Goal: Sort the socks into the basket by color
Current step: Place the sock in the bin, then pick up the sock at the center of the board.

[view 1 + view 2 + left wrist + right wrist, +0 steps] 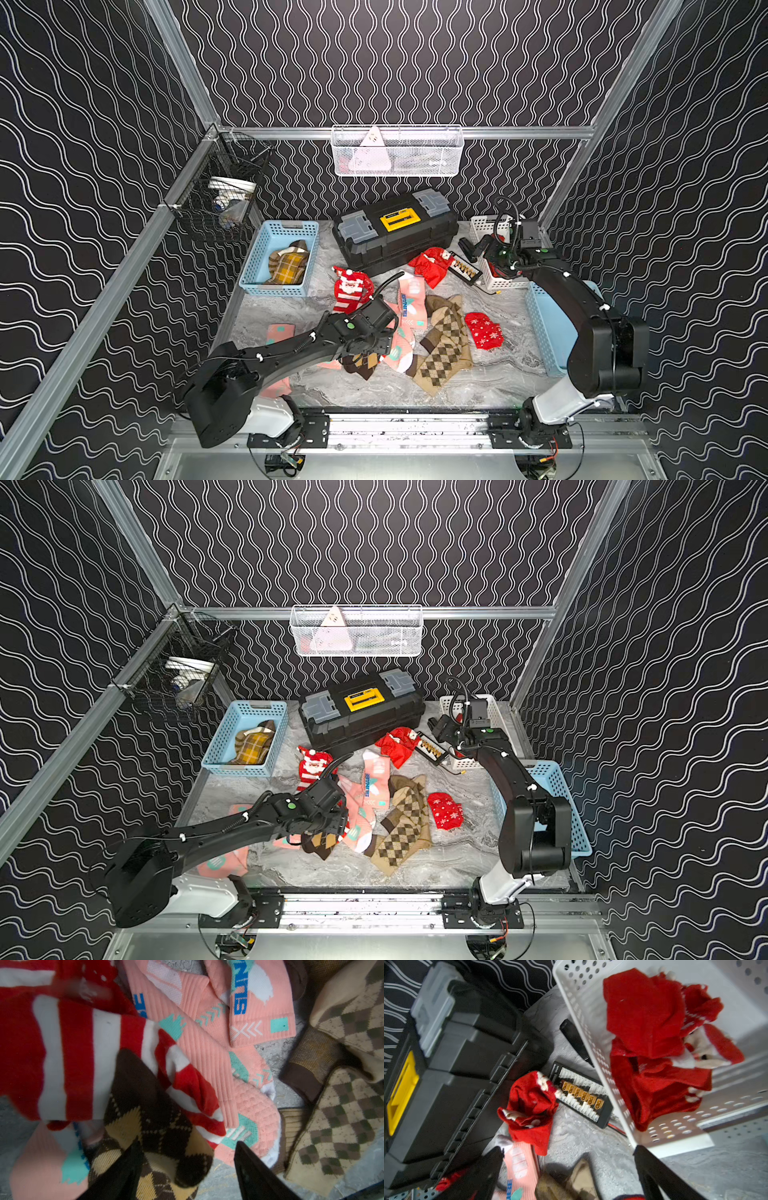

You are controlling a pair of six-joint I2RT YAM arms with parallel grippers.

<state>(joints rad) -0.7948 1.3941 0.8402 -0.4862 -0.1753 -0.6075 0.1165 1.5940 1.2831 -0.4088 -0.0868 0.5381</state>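
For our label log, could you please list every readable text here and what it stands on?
"SUN": blue letters on a salmon-pink sock, rest cut off.
"E": blue, on a second pink sock.
Yellow label on the toolbox: too blurred to read.
Print on the connector board: too small to read.

Marbled tabletop point(353, 388): socks point(444, 347), toolbox point(395, 243), baskets point(272, 289), connector board point(466, 269).

A robotics lab cell, this was: aluminium frame point(399, 133) boxing it in, black wavy-lined walls point(415, 62) on three sides, a left arm point(291, 353) and a right arm point(573, 299) bolted to a metal rail point(407, 428) fronting the marble-look tabletop point(374, 386), and a toolbox point(395, 237) at the back.
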